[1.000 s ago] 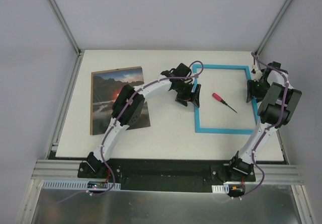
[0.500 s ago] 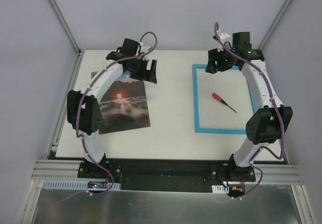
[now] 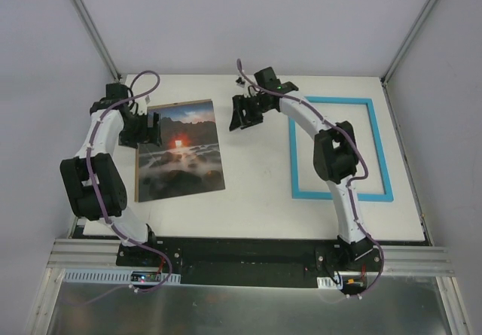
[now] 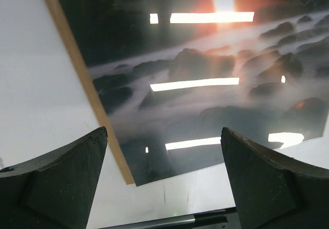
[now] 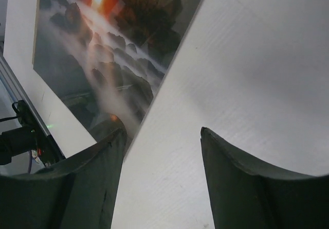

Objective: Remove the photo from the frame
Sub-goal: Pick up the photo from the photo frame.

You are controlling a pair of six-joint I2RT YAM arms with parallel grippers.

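The left jaws are spread wide and nothing is pinched; their dark, grainy, rounded fingers (image 4: pixel 56 177) are seen above the left edge of the photo (image 3: pixel 179 150). The right jaws are likewise parted and empty, over bare bench (image 3: pixel 256 192) just right of the photo's far right corner. The glossy rectangular print, streaked with lamp reflections, is laid flat on the left of the matte white bench, a thin tan board edge (image 4: pixel 82 74) showing along its left side. The slim light-blue frame (image 3: pixel 296 154) is laid well apart on the right.
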